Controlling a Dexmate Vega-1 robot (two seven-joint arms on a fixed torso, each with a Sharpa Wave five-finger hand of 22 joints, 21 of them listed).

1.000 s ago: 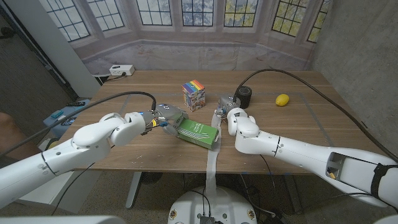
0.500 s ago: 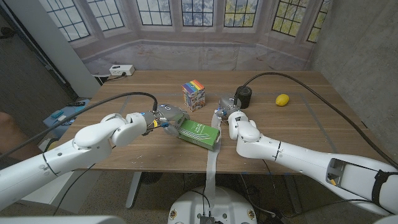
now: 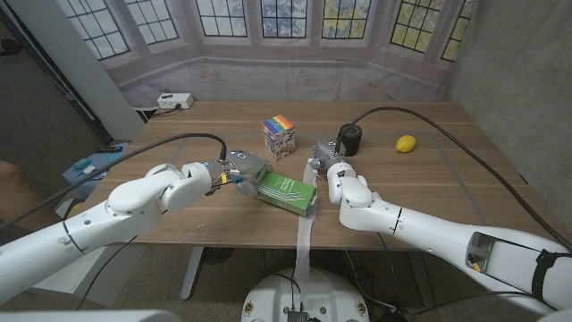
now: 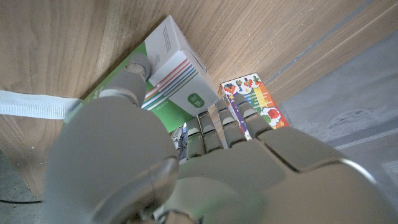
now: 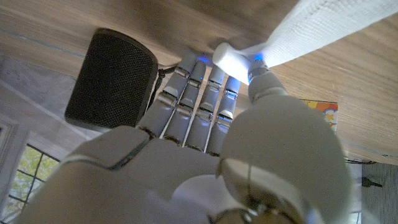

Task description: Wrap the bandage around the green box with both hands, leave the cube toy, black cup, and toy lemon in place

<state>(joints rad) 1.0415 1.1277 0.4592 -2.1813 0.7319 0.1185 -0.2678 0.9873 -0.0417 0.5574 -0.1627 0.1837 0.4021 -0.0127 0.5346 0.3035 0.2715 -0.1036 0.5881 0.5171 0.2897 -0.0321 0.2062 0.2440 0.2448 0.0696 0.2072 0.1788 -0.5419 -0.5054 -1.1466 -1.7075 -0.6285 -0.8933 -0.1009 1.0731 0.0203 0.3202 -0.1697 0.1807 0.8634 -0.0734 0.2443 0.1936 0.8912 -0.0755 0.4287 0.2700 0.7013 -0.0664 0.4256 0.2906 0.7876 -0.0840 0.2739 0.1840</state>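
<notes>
The green box lay on the wooden table, near the front edge. The left hand gripped its left end. The right hand pinched the white bandage, which trailed over the table edge. Behind stood the cube toy, black cup, contents not visible, and toy lemon.

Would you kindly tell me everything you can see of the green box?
The green box is an oblong carton, green on its broad face with white markings and a white end panel with coloured stripes. It lies flat near the table's front edge, angled. The left hand grips its left end; the white bandage runs past its right end and hangs over the table's edge.
</notes>
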